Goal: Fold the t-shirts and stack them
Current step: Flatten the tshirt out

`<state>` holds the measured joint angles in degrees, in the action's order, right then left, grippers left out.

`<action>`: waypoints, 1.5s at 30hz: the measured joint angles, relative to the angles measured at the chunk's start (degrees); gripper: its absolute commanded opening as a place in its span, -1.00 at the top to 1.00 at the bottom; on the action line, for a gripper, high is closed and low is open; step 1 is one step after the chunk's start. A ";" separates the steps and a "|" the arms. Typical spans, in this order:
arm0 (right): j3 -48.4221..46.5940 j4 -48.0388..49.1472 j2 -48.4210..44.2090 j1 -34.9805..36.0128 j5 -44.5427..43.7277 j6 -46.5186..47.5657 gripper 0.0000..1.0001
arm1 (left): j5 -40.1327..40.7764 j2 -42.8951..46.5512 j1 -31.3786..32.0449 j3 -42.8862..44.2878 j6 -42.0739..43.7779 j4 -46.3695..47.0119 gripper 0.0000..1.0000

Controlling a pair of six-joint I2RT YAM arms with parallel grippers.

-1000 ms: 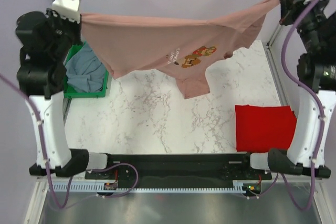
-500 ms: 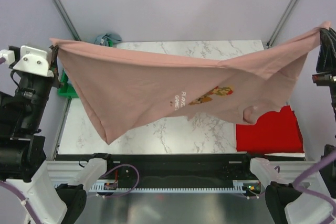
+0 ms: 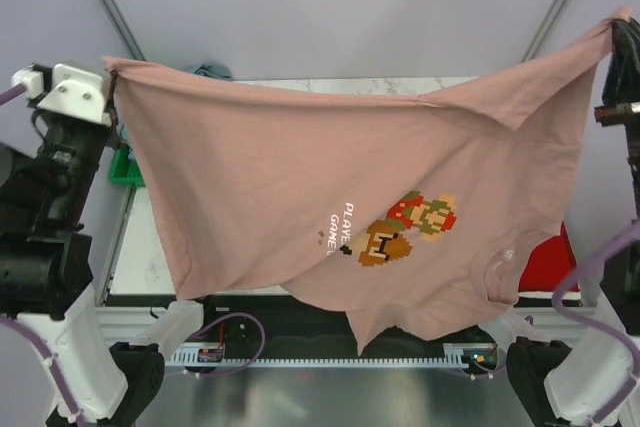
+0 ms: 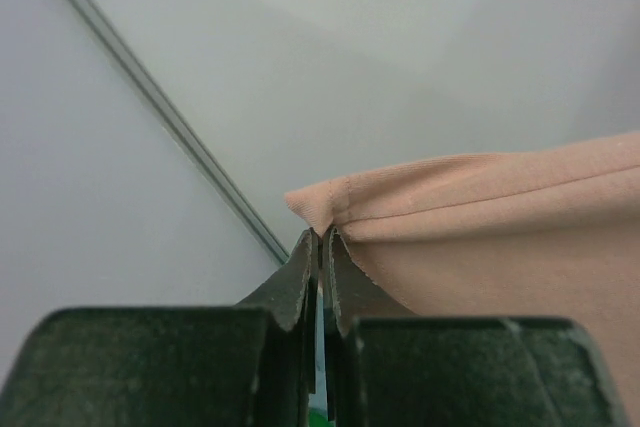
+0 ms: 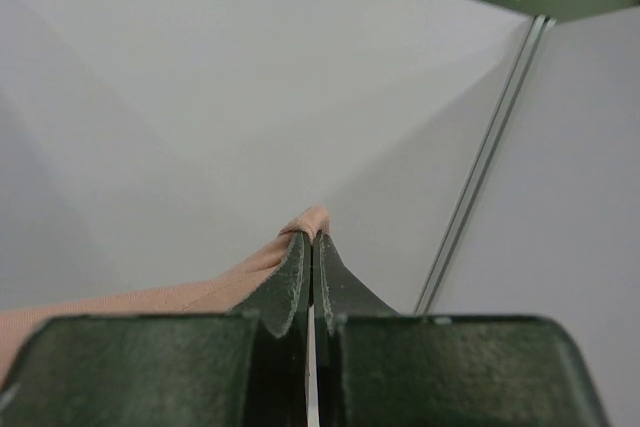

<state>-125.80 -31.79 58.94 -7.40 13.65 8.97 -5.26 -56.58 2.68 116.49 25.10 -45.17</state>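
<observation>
The dusty-pink t-shirt [image 3: 270, 187] with a pixel-art print [image 3: 405, 227] hangs spread out high above the table, stretched between both arms. My left gripper [image 3: 108, 67] is shut on its left corner; in the left wrist view the hem [image 4: 420, 192] bunches at my gripper's [image 4: 322, 237] closed tips. My right gripper [image 3: 618, 27] is shut on the opposite corner, where pink cloth [image 5: 310, 219] pokes out above my gripper [image 5: 310, 239]. A folded red t-shirt [image 3: 545, 262] lies on the table at the right, mostly hidden behind the pink one. A bit of grey-blue t-shirt [image 3: 208, 71] shows at the back left.
A green bin [image 3: 124, 169] stands at the left edge, largely hidden by the left arm and the cloth. The white marble table [image 3: 135, 247] shows only in strips at the left and along the back edge. Frame posts [image 3: 550, 17] rise at both back corners.
Both arms have lifted the pink t-shirt higher and toward the camera. It now hangs wider and lower in the view, covering most of the table and the red t-shirt.
</observation>
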 measured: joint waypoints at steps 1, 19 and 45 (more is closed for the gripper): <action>1.66 0.68 0.37 0.00 0.04 0.00 1.00 | -0.57 -0.68 0.00 -1.49 0.28 0.44 0.96; 42.14 13.03 28.22 2.25 7.04 3.80 1.00 | -16.24 -38.58 0.09 -27.39 0.44 5.09 0.95; -7.28 19.43 85.77 10.29 -8.63 7.54 1.00 | 2.78 -71.12 -0.09 -2.75 -1.84 13.86 0.95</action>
<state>-133.08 -12.36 144.70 2.90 5.02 16.51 -2.48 -127.70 2.59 113.73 23.27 -31.31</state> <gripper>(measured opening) 0.010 0.032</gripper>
